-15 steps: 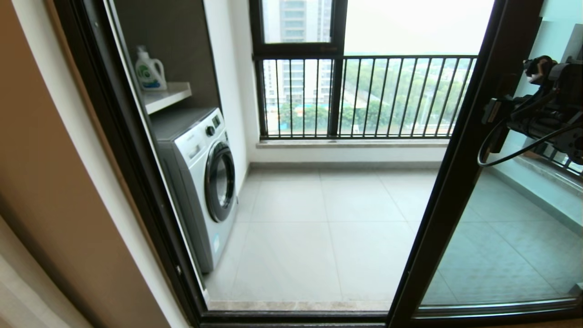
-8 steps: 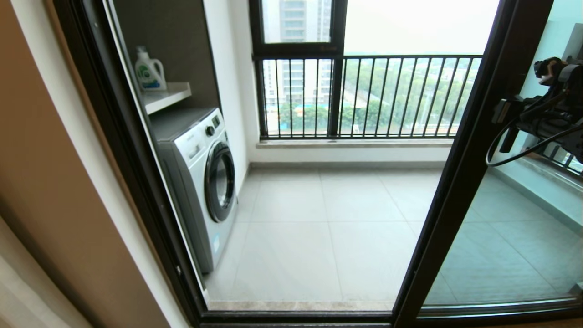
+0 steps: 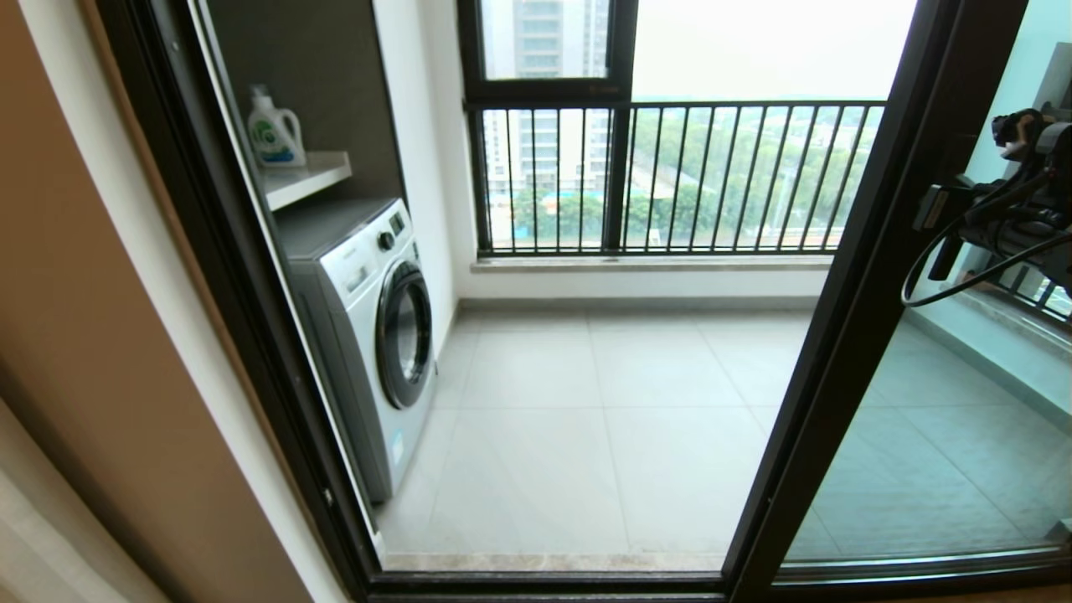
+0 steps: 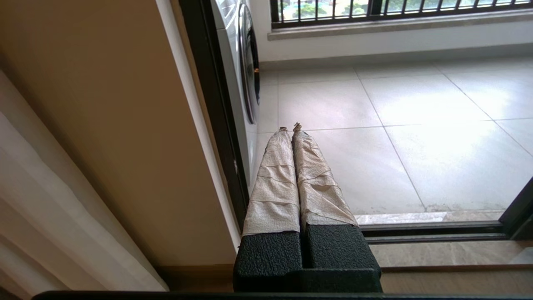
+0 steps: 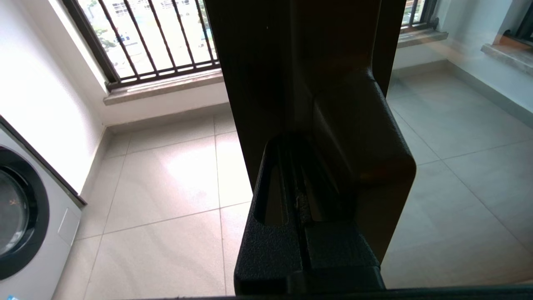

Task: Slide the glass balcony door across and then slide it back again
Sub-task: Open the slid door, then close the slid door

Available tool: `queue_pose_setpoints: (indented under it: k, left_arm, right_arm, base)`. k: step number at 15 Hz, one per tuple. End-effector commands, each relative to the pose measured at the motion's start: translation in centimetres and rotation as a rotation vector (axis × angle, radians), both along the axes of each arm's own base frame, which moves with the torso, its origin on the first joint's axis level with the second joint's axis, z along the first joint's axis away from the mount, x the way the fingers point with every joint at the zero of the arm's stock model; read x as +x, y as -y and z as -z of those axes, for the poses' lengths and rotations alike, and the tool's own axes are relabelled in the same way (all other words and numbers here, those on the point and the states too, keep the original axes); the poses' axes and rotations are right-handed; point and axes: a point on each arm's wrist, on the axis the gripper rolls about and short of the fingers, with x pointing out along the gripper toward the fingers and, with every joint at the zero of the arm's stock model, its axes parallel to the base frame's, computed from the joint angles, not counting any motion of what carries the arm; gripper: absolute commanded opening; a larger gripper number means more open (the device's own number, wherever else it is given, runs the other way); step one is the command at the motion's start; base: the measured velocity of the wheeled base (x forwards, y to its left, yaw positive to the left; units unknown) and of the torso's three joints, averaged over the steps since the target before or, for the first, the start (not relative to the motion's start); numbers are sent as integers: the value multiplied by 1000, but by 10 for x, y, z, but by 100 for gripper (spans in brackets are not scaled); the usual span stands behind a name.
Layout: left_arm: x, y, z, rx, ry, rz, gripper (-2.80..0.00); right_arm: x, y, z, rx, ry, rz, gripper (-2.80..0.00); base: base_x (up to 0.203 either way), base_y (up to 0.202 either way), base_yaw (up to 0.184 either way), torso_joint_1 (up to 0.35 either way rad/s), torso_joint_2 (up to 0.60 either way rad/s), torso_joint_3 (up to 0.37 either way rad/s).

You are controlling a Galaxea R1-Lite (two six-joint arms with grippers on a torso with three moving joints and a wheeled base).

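Observation:
The glass balcony door stands at the right, and its dark upright slants from the top right down to the bottom track. My right gripper is at that upright at handle height. In the right wrist view its fingers are shut together, with the tips against the dark upright and right beside the door's handle. Nothing shows between them. My left gripper, with taped fingers, is shut and empty, low beside the left door jamb.
A washing machine stands on the balcony just inside the left jamb, under a shelf with a detergent bottle. The black-barred railing window closes the far side. The doorway between jamb and upright opens onto tiled floor.
The door's upright and my right gripper have moved together a little to the right, which widens the opening. The left arm has not moved.

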Motion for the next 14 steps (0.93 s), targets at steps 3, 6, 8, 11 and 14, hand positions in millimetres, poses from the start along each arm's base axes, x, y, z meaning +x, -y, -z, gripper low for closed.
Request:
queue_pose_setpoints:
  k: [3,6,8,11,14]
  left_arm:
    - [0,0,0,2,-2,0,-280]
    - [0,0,0,1,-2,-1,-280]
    - [0,0,0,1,-2,-1,-280]
    - [0,0,0,1,-2,0,-280]
    - [0,0,0,1,-2,-1,-280]
  right_arm:
    - [1,1,1,0,0,-2,-280]
    - [-1,-1,-2,-2,8,-9,-280]
    - [-12,-13,-16,-8,37,-56,-280]
    - [-33,-55,-31,-11,58,-166,-280]
    - [-41,-79,-35,-10,66,-229,-280]
  base:
    - [0,0,0,0,0,0]
    - [0,0,0,0,0,0]
    - [0,0,0,0,0,0]
    - [0,0,0,0,0,0]
    - [0,0,0,0,0,0]
